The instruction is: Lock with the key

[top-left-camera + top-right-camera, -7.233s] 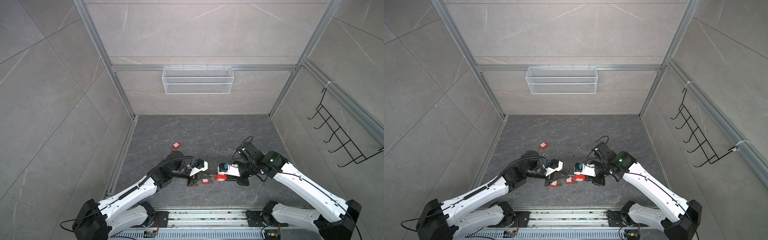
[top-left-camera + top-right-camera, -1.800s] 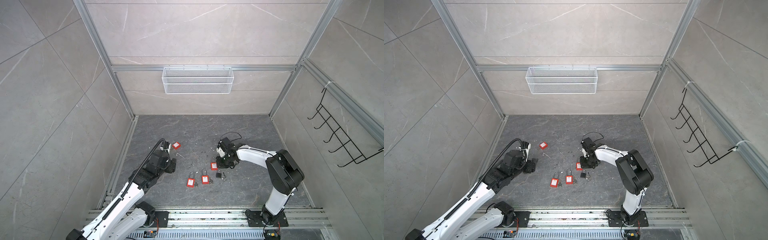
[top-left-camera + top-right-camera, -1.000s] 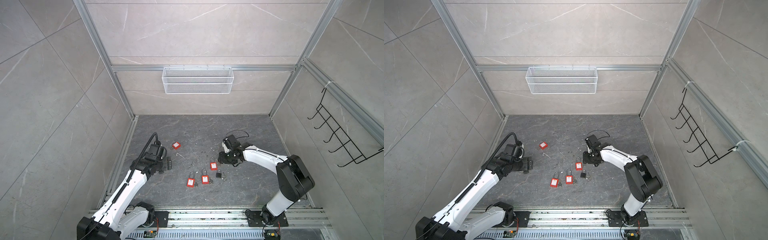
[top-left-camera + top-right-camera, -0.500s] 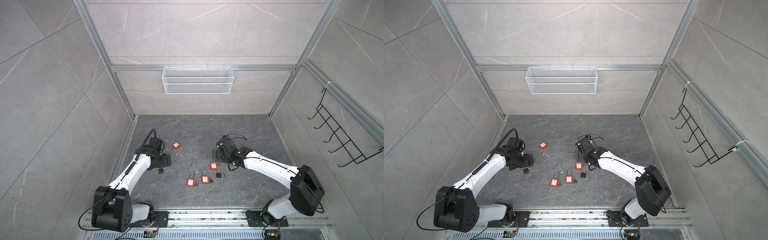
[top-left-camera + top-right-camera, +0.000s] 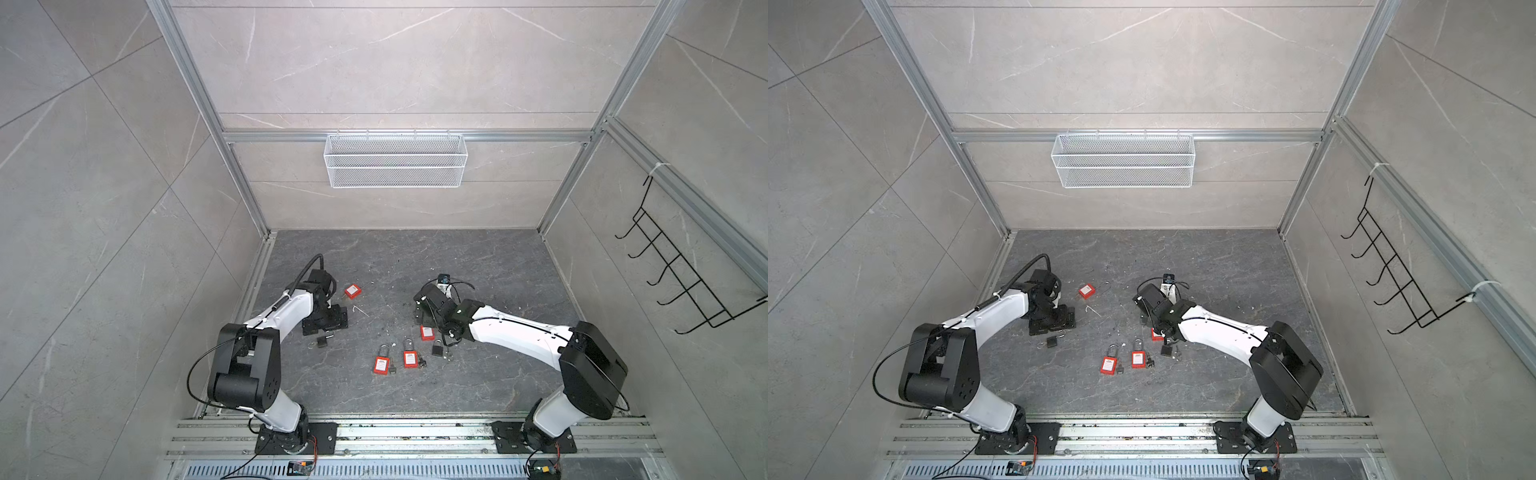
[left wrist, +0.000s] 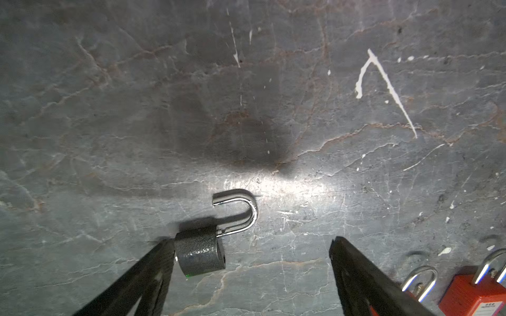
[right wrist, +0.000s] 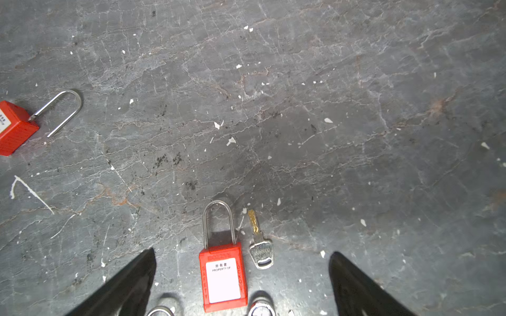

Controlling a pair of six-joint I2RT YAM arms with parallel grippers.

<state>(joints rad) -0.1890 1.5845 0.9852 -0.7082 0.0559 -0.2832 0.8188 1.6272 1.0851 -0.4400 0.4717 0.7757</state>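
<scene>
Though it grips nothing, the right gripper [image 7: 242,253] stands wide open astride the labelled red padlock [image 7: 223,276]; the key [image 7: 260,246] lies loose just beside that padlock. Well apart from the red padlock, the left gripper [image 6: 252,243] is likewise spread and empty, one finger [image 6: 153,262] seemingly touching a grey padlock [image 6: 200,254] whose shackle hangs open.

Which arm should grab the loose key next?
Right, likely. The right hand, open, hangs over the key beside a red padlock; the left hand is open by the grey padlock, farther off.
</scene>
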